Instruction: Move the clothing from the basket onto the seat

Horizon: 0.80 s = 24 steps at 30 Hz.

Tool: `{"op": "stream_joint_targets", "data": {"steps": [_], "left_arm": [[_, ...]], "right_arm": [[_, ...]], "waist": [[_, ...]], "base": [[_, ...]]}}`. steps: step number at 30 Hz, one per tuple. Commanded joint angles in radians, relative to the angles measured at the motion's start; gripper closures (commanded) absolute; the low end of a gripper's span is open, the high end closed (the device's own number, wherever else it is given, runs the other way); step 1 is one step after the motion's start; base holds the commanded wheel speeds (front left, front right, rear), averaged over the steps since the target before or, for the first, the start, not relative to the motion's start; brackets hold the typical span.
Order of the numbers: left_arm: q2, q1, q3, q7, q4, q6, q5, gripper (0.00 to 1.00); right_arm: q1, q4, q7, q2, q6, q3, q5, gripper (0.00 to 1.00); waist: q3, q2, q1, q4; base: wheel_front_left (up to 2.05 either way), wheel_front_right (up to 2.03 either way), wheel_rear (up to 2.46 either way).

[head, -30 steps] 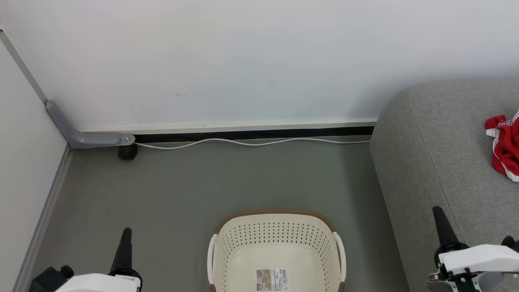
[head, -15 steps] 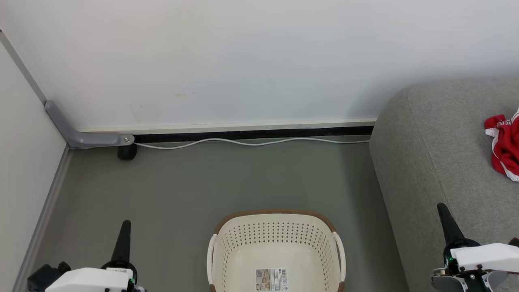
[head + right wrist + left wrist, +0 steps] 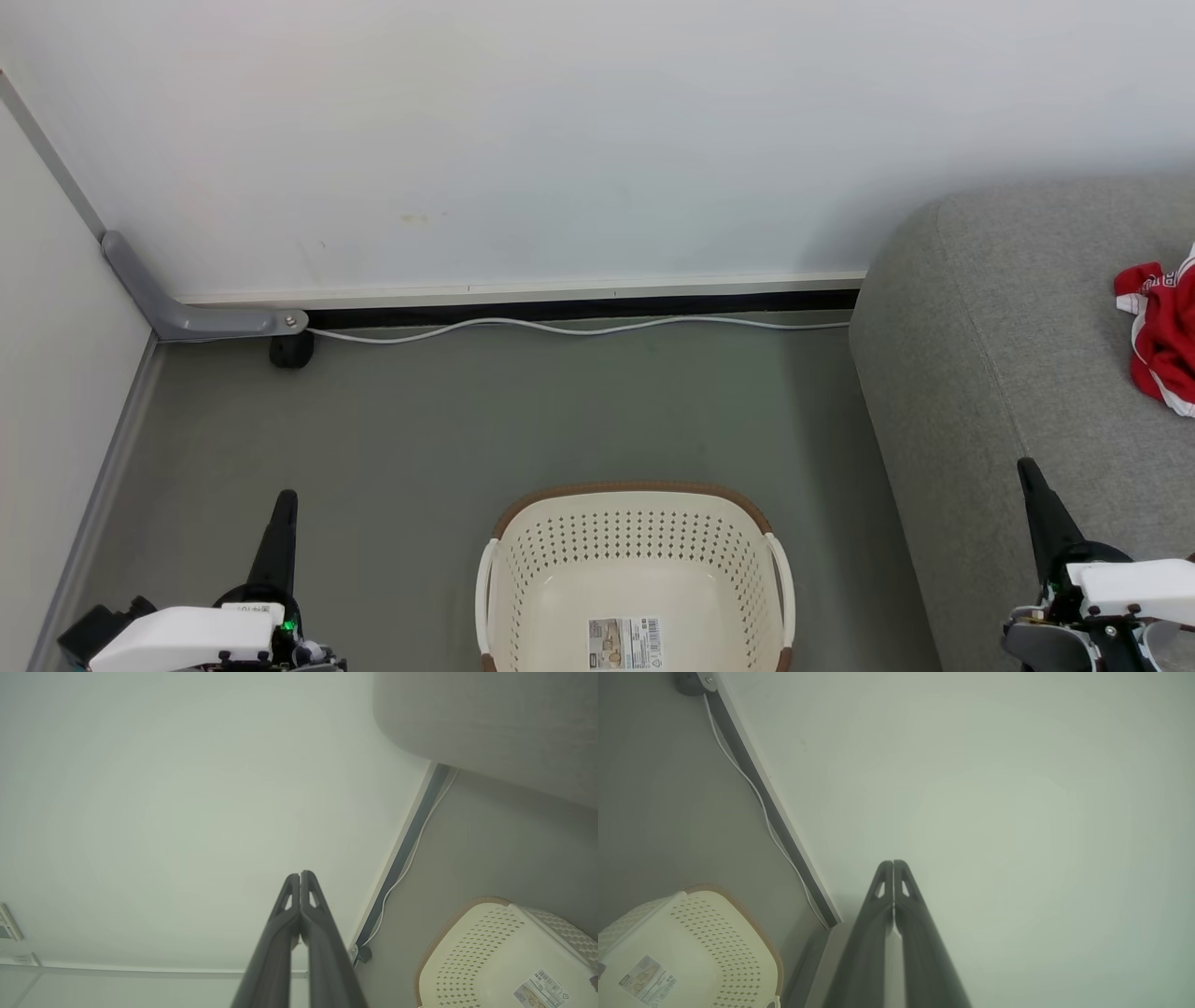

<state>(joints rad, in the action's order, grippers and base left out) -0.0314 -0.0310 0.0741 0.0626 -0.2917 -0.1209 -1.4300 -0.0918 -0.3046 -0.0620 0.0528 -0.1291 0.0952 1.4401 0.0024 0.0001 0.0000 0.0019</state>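
The cream basket (image 3: 523, 579) with a brown rim stands on the floor at the bottom centre of the head view, nothing in it but a label sticker (image 3: 625, 642). Red clothing (image 3: 1160, 343) with white trim lies on the grey seat (image 3: 1008, 355) at the right edge. My left gripper (image 3: 285, 499) points up at the lower left, shut with nothing held, left of the basket. At the lower right my right gripper (image 3: 1028, 467) is shut and holds nothing, over the seat's near part. Both wrist views show the fingers pressed together: left gripper (image 3: 893, 863), right gripper (image 3: 300, 875), basket (image 3: 705, 933) (image 3: 472, 947).
A white wall runs across the back with a dark baseboard gap and a white cable (image 3: 579, 327) along the floor. A grey bracket (image 3: 196, 317) and a black foot (image 3: 291, 350) sit in the left corner. Grey floor (image 3: 467, 420) lies between wall and basket.
Both grippers have shifted a little: the left one slightly up in the head view, the right one a little further right. Basket and clothing stay put.
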Motion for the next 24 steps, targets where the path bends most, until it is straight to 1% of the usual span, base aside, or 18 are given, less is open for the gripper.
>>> {"op": "stream_joint_targets", "data": {"steps": [1, 14, 24], "left_arm": [[-0.017, -0.062, 0.031, 0.012, 0.033, -0.007, -0.032, 1.0], [-0.019, -0.077, 0.04, 0.051, 0.046, -0.01, -0.179, 1.0], [-0.019, -0.077, 0.04, 0.051, 0.046, -0.01, -0.179, 1.0]], "right_arm": [[-0.018, 0.038, -0.013, 0.005, -0.001, -0.008, 0.031, 1.0], [-0.016, 0.06, -0.052, -0.003, -0.002, 0.019, 0.168, 1.0], [-0.016, 0.06, -0.051, -0.003, -0.002, 0.019, 0.168, 1.0]], "waist": [[0.0, -0.0001, 0.0, 0.0], [0.001, -0.0001, 0.0, -0.002], [0.001, -0.0001, 0.0, -0.002]], "base": [[0.0, 0.0, 0.0], [0.0, 0.0, 0.0], [0.0, 0.0, 0.0]]}}
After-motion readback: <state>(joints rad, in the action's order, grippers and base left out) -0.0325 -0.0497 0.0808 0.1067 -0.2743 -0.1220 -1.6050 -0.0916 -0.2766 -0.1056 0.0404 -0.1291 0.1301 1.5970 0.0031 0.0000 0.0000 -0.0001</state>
